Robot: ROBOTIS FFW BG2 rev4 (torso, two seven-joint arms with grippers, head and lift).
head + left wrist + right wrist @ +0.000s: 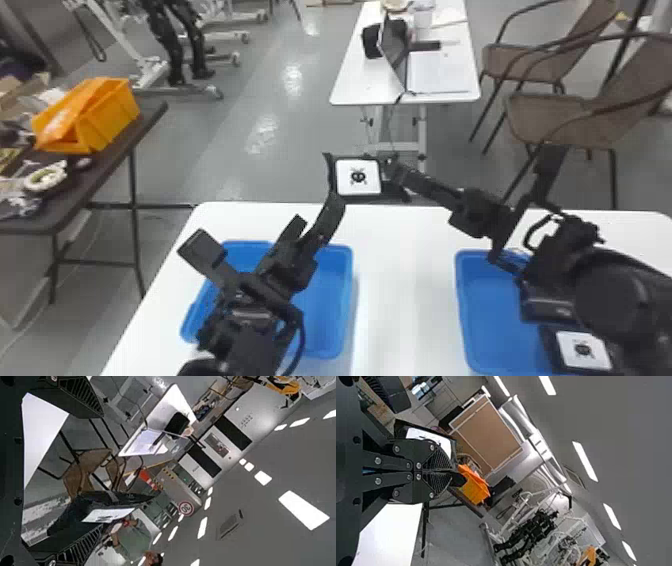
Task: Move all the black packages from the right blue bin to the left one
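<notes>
Grey floor behind; a second white table bearing papers, brown chairs on the right, and a dark side table on the left carrying an orange bin.

Setup: white counter. Left blue bin lies near the counter's left edge, right blue bin toward its right side; bare counter surface between them.

Right end effector: closed, gripping a black package by the side nearest that arm. Package is held up in the air, seen just above the counter's far edge in the head view, label side turned toward the head camera. In the right wrist view the fingers meet, with the package's white label beside them.

Left end effector: wide open, nothing clamped. It is raised over the left blue bin's far side, near the held package. Left wrist view: package body lies between the spread fingers, closer to one of them; contact cannot be determined.

Second black package: inside the right blue bin, partly hidden by the right arm.

Labels: both packages carry a white square with a black bug-like emblem. Round sign with a red rim and dark characters, in the background of the left wrist view.
</notes>
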